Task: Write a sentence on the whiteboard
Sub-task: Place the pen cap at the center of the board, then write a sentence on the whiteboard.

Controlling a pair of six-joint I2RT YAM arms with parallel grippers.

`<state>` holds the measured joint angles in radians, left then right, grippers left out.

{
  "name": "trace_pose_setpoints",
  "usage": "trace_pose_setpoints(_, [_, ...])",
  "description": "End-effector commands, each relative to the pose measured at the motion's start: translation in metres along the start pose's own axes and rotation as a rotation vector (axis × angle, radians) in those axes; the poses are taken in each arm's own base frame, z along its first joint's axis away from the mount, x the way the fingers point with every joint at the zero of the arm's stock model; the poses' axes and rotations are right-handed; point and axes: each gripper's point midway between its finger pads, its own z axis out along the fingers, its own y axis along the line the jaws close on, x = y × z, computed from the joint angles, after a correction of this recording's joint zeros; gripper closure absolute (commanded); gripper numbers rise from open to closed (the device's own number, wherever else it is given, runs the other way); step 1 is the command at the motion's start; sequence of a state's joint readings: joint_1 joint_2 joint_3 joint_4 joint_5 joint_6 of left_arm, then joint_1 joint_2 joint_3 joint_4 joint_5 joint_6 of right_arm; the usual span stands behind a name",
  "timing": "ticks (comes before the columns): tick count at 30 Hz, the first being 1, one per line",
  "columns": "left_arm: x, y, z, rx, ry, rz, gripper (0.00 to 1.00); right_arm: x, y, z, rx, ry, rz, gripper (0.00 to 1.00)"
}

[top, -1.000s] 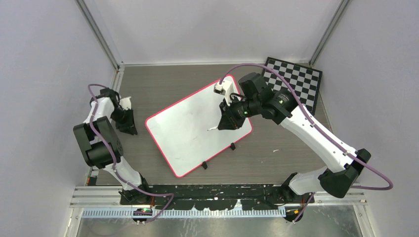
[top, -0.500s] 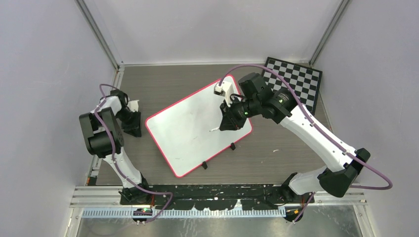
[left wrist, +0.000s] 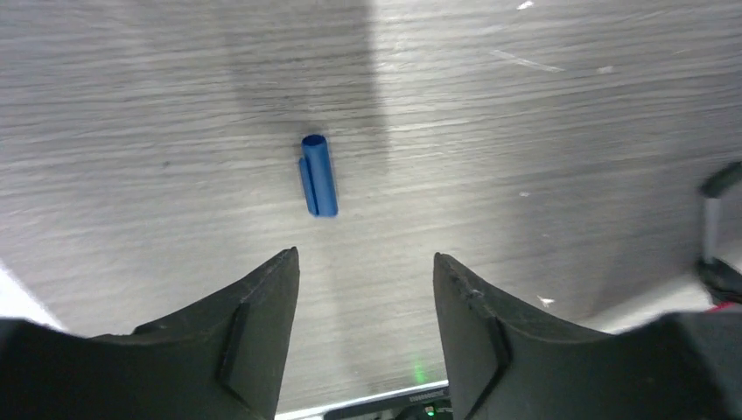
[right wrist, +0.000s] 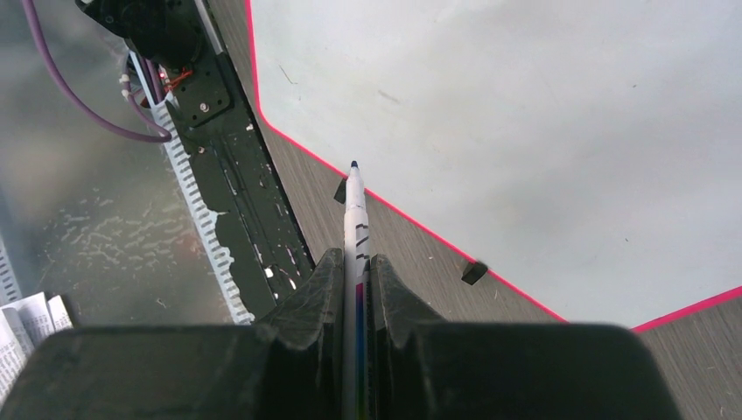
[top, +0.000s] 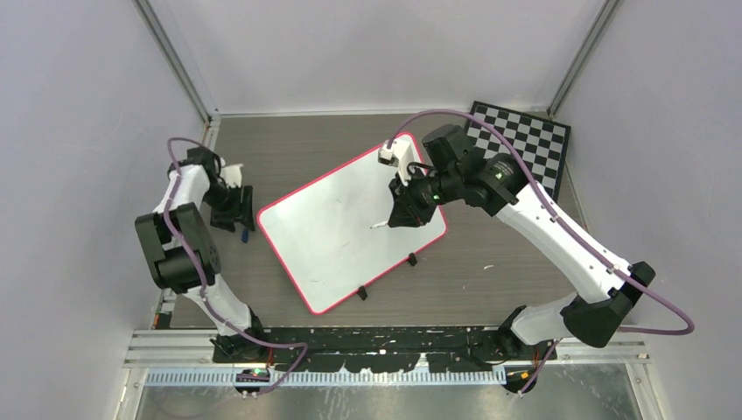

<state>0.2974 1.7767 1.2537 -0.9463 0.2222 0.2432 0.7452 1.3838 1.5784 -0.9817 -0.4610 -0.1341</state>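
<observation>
The whiteboard (top: 337, 229), white with a red-pink rim, lies tilted in the middle of the table. Its face is blank, and no sentence shows on it (right wrist: 525, 114). My right gripper (top: 395, 213) hangs over the board's right part, shut on a white marker (right wrist: 354, 214). The marker's dark tip is bare and points toward the board's left part. My left gripper (left wrist: 365, 255) stands open over the bare table to the left of the board, its jaws well apart with nothing between them. A blue marker cap (left wrist: 318, 175) lies on the wood just beyond its fingertips (top: 246, 234).
A black-and-white checkered board (top: 525, 144) lies at the back right corner. Two small black clips (top: 361, 293) sit at the whiteboard's near rim. Grey walls close in the table on three sides, and a black rail (top: 376, 337) runs along the front edge.
The left gripper has opened and let go of the blue cap, which now lies on the table. The left wrist has shifted slightly back and right. The right arm has hardly moved.
</observation>
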Motion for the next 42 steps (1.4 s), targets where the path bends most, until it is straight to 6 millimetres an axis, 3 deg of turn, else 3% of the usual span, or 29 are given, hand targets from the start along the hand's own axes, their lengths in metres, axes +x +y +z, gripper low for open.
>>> trace_pose_setpoints(1, [-0.04, -0.029, -0.093, 0.036, -0.244, 0.069, 0.38, -0.025, 0.004, -0.013, 0.014, -0.083, -0.036, 1.0])
trace_pose_setpoints(5, [-0.058, -0.069, -0.163, 0.214, -0.414, 0.124, 0.33, -0.033, -0.002, -0.01, 0.036, -0.099, -0.033, 1.0])
trace_pose_setpoints(8, [-0.057, -0.117, -0.211, 0.444, -0.501, 0.216, 0.32, -0.037, -0.001, -0.011, 0.035, -0.1, -0.033, 1.0])
trace_pose_setpoints(11, [-0.05, -0.16, -0.237, 0.641, -0.505, 0.275, 0.31, -0.038, -0.001, -0.012, 0.035, -0.101, -0.033, 1.0])
trace_pose_setpoints(17, [-0.039, -0.212, -0.219, 0.737, -0.409, 0.38, 0.27, -0.036, 0.0, -0.016, 0.037, -0.1, -0.038, 1.0])
trace_pose_setpoints(25, [-0.033, -0.237, -0.172, 0.676, -0.322, 0.439, 0.26, -0.028, -0.005, -0.03, 0.065, -0.094, -0.034, 1.0])
trace_pose_setpoints(29, [-0.028, -0.244, -0.154, 0.698, -0.272, 0.431, 0.42, -0.026, -0.006, -0.034, 0.072, -0.094, -0.033, 1.0])
trace_pose_setpoints(38, [-0.02, -0.268, -0.136, 0.772, -0.228, 0.459, 0.97, -0.019, -0.005, -0.036, 0.068, -0.084, -0.031, 1.0])
trace_pose_setpoints(42, [-0.02, -0.279, -0.131, 0.799, -0.209, 0.468, 1.0, -0.016, -0.003, -0.038, 0.065, -0.08, -0.033, 1.0])
